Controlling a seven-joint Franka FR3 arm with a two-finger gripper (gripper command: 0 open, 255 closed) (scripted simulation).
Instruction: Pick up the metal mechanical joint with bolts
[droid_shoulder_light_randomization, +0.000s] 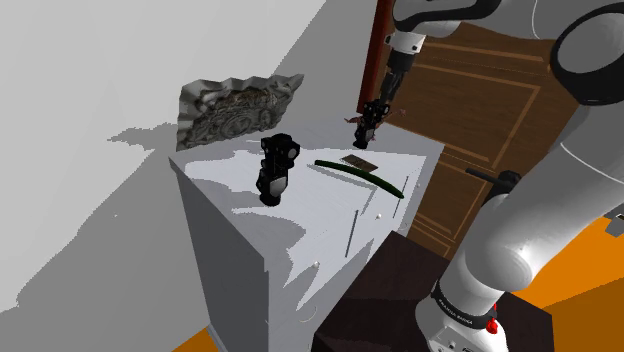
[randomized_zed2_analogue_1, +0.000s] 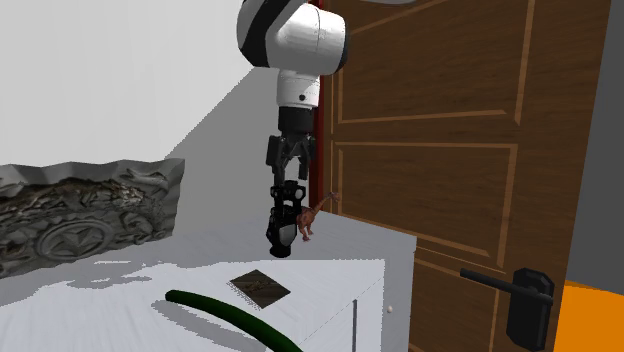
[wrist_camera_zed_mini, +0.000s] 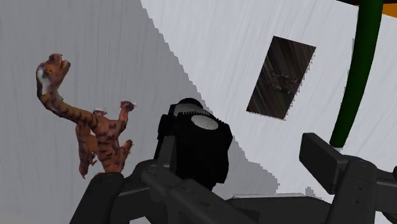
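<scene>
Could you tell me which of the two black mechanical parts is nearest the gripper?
The black part beside the orange striped toy animal, between the open fingers of the gripper. The other part stands by itself, away from the gripper.

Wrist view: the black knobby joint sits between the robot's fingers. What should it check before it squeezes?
1. The black joint lies between the fingers of the gripper: ok.
2. Fingers open: ok; one finger stands apart from the joint.
3. Joint standing upright: ok in the second exterior view.
4. The striped toy animal out of the fingers' way: cannot tell; its legs are close to the other finger.
5. The dark tile and the green curved bar clear of the gripper: ok, both lie apart.
6. Fingers low enough around the joint: cannot tell.
</scene>
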